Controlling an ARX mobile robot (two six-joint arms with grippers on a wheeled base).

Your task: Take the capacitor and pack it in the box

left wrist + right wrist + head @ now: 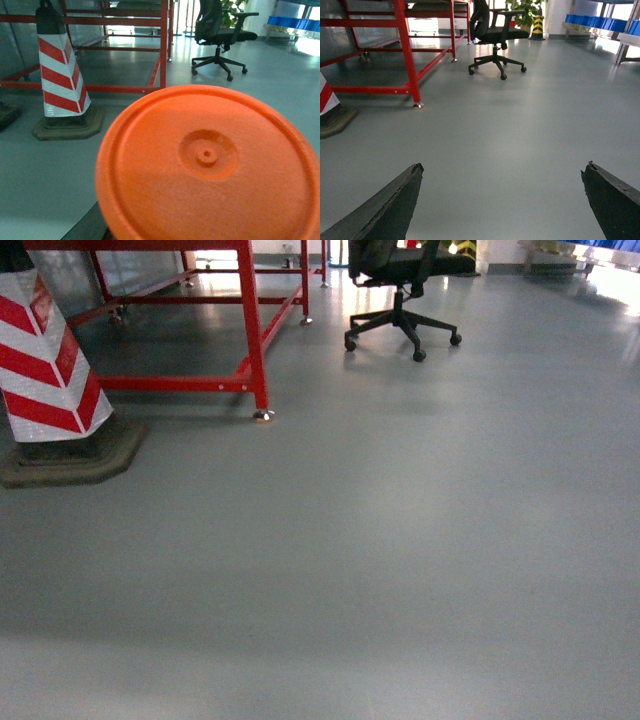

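Head view: grey floor, a red frame table, a red-and-white striped cone and a black office chair are seen; no box or capacitor is in view. Left wrist view: an orange disc fills the foreground, and the left claw is closed on it. Right wrist view: the right gripper is recorded with fingers wide apart over bare floor, nothing held.

1. Right gripper: two dark grey, nearly black fingers, wedge-shaped and tapering to blunt tips, with rough, chipped-looking edges and a matte surface.
2. An orange disc, finely ridged, with a raised rim and a round central dimple holding a small boss, fills the left wrist view.
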